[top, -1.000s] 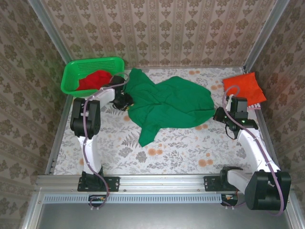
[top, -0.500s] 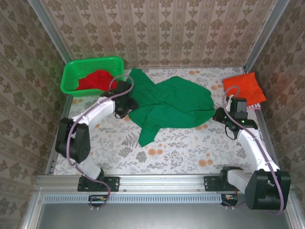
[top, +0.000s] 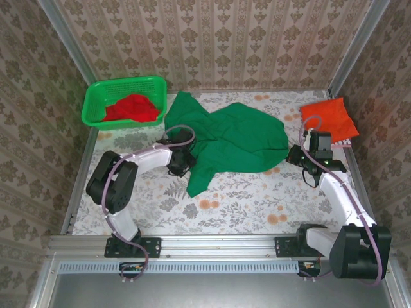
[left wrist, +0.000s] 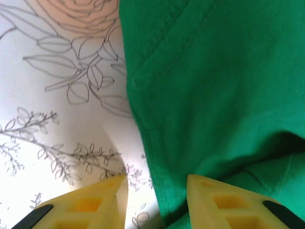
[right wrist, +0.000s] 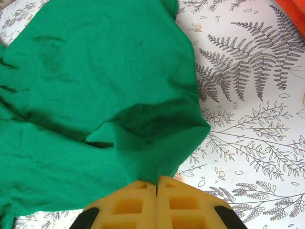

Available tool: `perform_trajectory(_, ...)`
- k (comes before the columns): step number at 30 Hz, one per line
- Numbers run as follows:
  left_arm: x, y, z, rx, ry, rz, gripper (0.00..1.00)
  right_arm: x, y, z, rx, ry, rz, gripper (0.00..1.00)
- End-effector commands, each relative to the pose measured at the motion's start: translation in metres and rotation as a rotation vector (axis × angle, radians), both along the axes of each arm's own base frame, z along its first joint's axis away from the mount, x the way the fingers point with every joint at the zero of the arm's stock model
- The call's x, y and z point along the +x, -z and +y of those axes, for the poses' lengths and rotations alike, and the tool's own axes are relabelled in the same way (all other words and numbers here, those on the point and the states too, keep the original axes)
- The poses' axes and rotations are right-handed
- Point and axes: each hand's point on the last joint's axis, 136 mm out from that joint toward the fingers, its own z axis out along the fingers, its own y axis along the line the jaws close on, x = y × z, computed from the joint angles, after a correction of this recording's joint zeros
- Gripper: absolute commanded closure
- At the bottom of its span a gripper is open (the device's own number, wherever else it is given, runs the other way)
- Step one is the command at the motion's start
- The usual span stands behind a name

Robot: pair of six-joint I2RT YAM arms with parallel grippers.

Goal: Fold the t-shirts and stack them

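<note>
dark green cloth t-shirt (top: 237, 138) lies crumpled between the arms. left gripper (left wrist: 155, 181) has slid down its edge from the green plastic basket (top: 128, 81), jaws apart astride the hem; right gripper (right wrist: 157, 185) stays clamped on the opposite edge. flattening seems next.

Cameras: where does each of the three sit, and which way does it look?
Top external: fixed above and behind the robot, looking down on the table; the left arm and right arm show whole, from their bases.
Left wrist: on the left arm, facing down past the open left end effector at the green t-shirt hem.
Right wrist: on the right arm, facing across the table past the right end effector, pinched on the shirt.
Shared: both wrist views show that shirt, as does the top view.
</note>
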Motion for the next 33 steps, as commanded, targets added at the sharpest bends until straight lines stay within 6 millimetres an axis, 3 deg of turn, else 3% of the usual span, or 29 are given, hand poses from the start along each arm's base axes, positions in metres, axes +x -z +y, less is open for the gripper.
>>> perform_trajectory(1, 0.012, -0.007, -0.003, -0.020, -0.035, -0.002, 0.64, -0.003, 0.004, -0.001, 0.014, 0.013, 0.009, 1.00)
perform_trajectory(7, 0.010, 0.003, -0.007, -0.037, -0.032, 0.031, 0.65, -0.003, 0.007, -0.001, 0.012, 0.011, 0.012, 1.00)
perform_trajectory(13, 0.005, 0.012, -0.004, -0.022, -0.043, 0.089, 0.73, -0.002, 0.008, 0.000, 0.019, 0.009, 0.014, 1.00)
perform_trajectory(15, 0.003, 0.013, -0.002, -0.016, -0.047, 0.091, 0.81, -0.003, 0.008, -0.001, 0.010, 0.012, 0.016, 1.00)
perform_trajectory(17, 0.000, 0.013, 0.002, -0.013, -0.054, 0.089, 0.98, -0.005, 0.008, -0.005, -0.007, 0.026, 0.018, 1.00)
perform_trajectory(20, -0.002, 0.005, 0.008, -0.019, -0.063, 0.076, 1.00, -0.011, 0.012, -0.015, -0.041, 0.079, 0.028, 1.00)
perform_trajectory(22, -0.005, -0.003, 0.014, -0.023, -0.060, 0.066, 1.00, -0.018, 0.019, -0.022, -0.058, 0.123, 0.048, 0.86)
perform_trajectory(25, -0.010, -0.014, 0.024, -0.027, -0.027, 0.068, 1.00, -0.028, 0.029, -0.032, -0.062, 0.191, 0.104, 0.36)
perform_trajectory(27, -0.015, -0.020, 0.032, -0.023, -0.006, 0.079, 1.00, -0.033, 0.028, -0.036, -0.072, 0.219, 0.108, 0.17)
perform_trajectory(29, -0.019, -0.025, 0.039, -0.021, 0.010, 0.082, 1.00, -0.036, 0.022, -0.039, -0.083, 0.238, 0.085, 0.11)
perform_trajectory(33, -0.027, -0.030, 0.048, -0.038, 0.022, 0.087, 1.00, -0.042, 0.016, -0.035, -0.062, 0.230, 0.077, 0.09)
